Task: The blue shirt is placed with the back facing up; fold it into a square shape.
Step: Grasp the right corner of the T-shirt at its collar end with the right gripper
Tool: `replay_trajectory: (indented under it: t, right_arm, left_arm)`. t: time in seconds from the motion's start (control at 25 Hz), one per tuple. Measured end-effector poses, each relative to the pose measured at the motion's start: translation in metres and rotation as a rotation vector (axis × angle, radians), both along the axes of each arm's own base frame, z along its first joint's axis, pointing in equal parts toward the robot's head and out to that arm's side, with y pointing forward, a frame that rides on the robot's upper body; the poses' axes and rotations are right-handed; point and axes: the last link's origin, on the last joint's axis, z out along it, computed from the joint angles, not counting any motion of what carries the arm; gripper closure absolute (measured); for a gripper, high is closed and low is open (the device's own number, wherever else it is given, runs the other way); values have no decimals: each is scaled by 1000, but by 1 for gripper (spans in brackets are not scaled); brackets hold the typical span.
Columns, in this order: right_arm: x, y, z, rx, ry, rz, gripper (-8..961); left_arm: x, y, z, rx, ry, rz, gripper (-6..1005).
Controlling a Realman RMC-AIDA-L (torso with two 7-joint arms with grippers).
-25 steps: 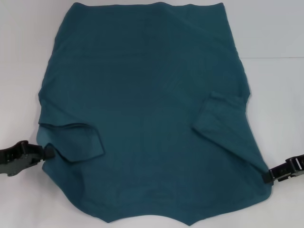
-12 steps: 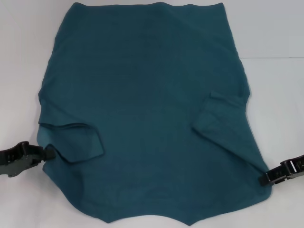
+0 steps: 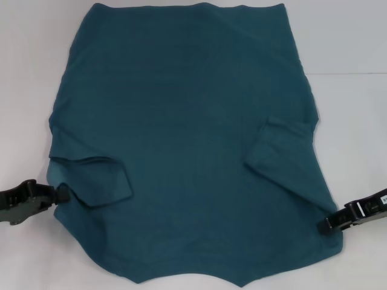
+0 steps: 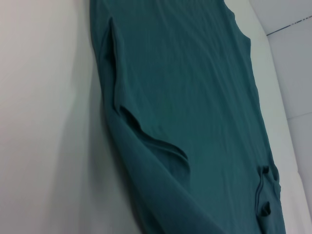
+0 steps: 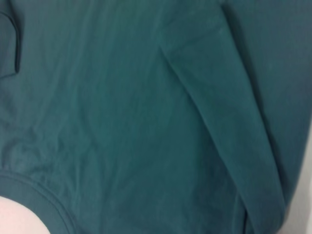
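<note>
The blue shirt (image 3: 187, 139) is being shown spread flat across the white bench (image 3: 351, 42), filling most of the head view's frame; both sleeves are lying folded inward over the body, one at lower left, one at centre right. The left claw (image 3: 60, 194) is being held at the shirt's lower-left edge; the right claw (image 3: 326, 226) is being held over its lower-right corner; the left claw is gripping cloth; whether the right claw is gripping cloth cannot be told.
</note>
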Motion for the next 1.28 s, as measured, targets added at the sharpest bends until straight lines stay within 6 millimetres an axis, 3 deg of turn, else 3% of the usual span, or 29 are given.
replay_trajectory:
  t: [0.64,0.88,1.28]
  right_arm:
    - [-12,4,-4,-1,49,20,541]
    - [-10,3,-4,-3,41,21,785]
    - [-8,-3,9,-21,78,15,900]
  left_arm:
    - [-1,1,0,5,5,3,988]
    - [-1,1,0,5,5,3,989]
    - [5,-5,6,-31,-6,-70,989]
